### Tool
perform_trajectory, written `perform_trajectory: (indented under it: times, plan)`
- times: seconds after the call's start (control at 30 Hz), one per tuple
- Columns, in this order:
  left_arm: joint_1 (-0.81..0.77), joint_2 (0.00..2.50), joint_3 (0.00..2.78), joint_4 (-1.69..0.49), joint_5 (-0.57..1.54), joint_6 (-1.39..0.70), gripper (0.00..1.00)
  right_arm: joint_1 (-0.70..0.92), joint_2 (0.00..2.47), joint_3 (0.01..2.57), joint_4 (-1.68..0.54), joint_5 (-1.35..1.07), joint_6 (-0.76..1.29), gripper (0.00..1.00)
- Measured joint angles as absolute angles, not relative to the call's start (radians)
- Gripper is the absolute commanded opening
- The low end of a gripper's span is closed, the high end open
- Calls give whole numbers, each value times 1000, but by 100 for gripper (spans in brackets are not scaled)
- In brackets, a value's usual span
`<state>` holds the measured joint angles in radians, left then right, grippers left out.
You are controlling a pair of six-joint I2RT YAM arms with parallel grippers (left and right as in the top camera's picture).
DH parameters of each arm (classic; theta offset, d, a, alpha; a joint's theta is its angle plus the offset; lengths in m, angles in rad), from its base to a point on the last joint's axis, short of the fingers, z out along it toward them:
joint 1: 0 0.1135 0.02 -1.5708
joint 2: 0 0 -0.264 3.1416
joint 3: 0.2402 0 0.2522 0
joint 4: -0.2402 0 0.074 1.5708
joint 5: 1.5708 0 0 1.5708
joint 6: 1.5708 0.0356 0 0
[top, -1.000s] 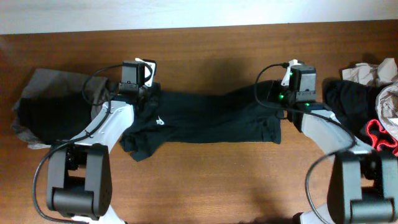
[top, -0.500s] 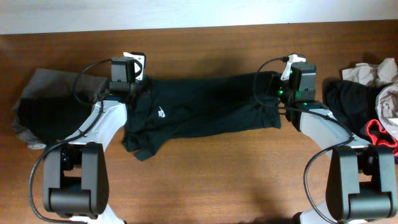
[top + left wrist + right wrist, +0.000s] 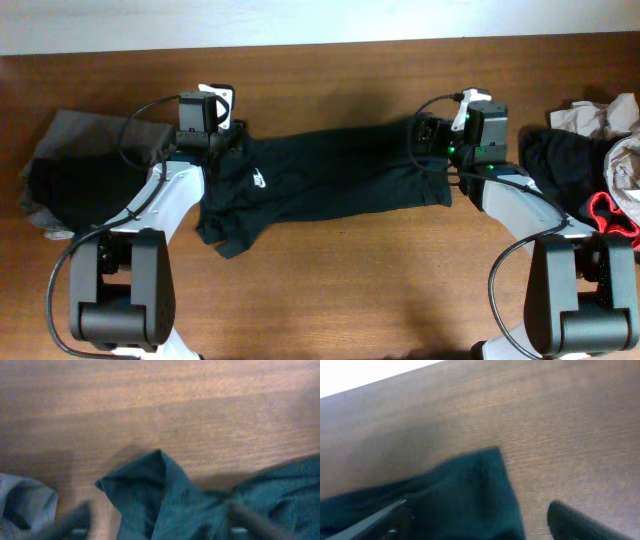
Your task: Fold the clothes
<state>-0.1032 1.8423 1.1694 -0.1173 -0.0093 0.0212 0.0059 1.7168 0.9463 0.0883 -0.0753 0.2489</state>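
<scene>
A brown wooden table (image 3: 330, 290) fills the view, with a pale band (image 3: 300, 25) beyond its far edge. A black T-shirt (image 3: 330, 185) lies stretched left to right across the middle, its white logo (image 3: 258, 181) facing up near the left end. The left gripper (image 3: 232, 140) sits over the shirt's far left corner and the right gripper (image 3: 425, 135) over its far right corner. In each blurred wrist view the fingers stand well apart with a peak of cloth between them, so both seem to be open and holding nothing. A grey-black heap (image 3: 80, 180) lies at the table's left end, and a red-trimmed heap (image 3: 590, 170) at the right end.
</scene>
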Motion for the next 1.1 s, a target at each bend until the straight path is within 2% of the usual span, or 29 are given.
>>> perform_trajectory:
  times: [0.13, 0.2, 0.27, 0.37, 0.43, 0.47, 0.57, 0.73, 0.8, 0.9, 0.97, 1.1]
  plan:
    - [-84, 1842, 1217, -241, -13, 18, 99, -7, 1716, 947, -6, -83, 247, 95]
    - [-76, 1842, 1250, -302, -12, 17, 98, -15, 1711, 947, -53, -97, 247, 92]
    - [-70, 1842, 1282, -363, -1, 18, 97, -21, 1700, 947, -104, -122, 245, 84]
    - [-70, 1839, 1303, -461, 35, 15, 84, -25, 1685, 950, -203, -171, 257, 78]
    - [-71, 1839, 1305, -527, 58, 18, 81, -25, 1684, 951, -243, -190, 262, 78]
    - [-71, 1839, 1304, -559, 68, 15, 77, -25, 1684, 951, -271, -203, 263, 77]
    - [-71, 1839, 1304, -641, 83, 11, 57, -25, 1684, 951, -321, -243, 268, 70]
    - [-71, 1839, 1304, -748, 99, 17, 23, -25, 1684, 951, -361, -344, 277, 50]
    - [-71, 1839, 1304, -791, 102, 22, 17, -25, 1684, 951, -372, -371, 275, 42]
    - [-71, 1839, 1304, -834, 121, 26, 15, -25, 1684, 951, -383, -397, 280, 34]
    - [-71, 1839, 1304, -859, 149, 26, 8, -25, 1684, 951, -390, -406, 281, 29]
    - [-73, 1838, 1304, -915, 178, 31, 5, -25, 1684, 951, -426, -414, 283, 27]
